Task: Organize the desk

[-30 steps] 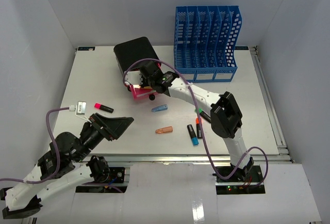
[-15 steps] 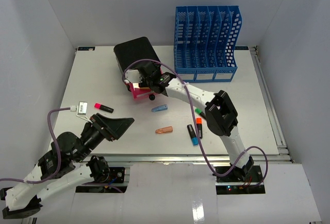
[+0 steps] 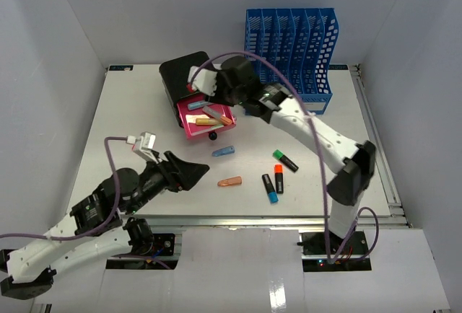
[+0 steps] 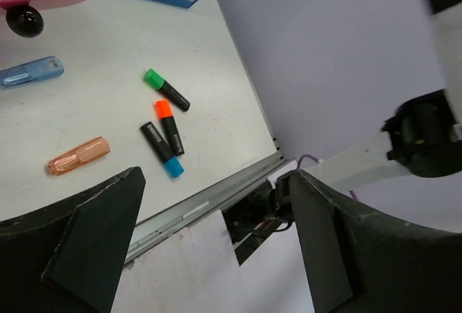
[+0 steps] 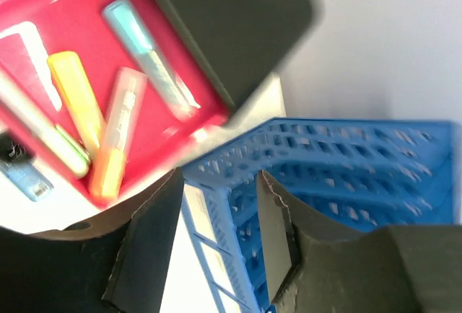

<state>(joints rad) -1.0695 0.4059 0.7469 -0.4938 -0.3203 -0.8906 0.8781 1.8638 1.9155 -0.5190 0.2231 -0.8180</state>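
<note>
The white desk [image 3: 130,104] carries a black box [image 3: 189,75] whose pink drawer [image 3: 225,120] stands pulled out, with several markers inside. My right gripper [image 3: 216,91] hovers above the drawer's back, open and empty; in its wrist view its jaws [image 5: 216,234] frame the blue rack [image 5: 346,169], with the drawer [image 5: 180,118] off to the left. My left gripper [image 3: 189,172] hangs open and empty over the desk's front left. Loose on the desk lie a blue marker [image 3: 224,151], an orange marker [image 3: 230,181], and green [image 3: 286,160], orange-capped [image 3: 279,178] and blue-capped [image 3: 269,187] highlighters.
The blue slotted file rack [image 3: 289,60] stands at the back right, close to my right arm. The drawer's black knob [image 3: 212,136] juts toward the loose markers. A metal rail [image 4: 188,208] runs along the front edge, below my left gripper [image 4: 216,241].
My right gripper has lifted off the drawer's front and swung up over the box, uncovering the open drawer. The left arm has moved right and forward, over where a pink highlighter lay.
</note>
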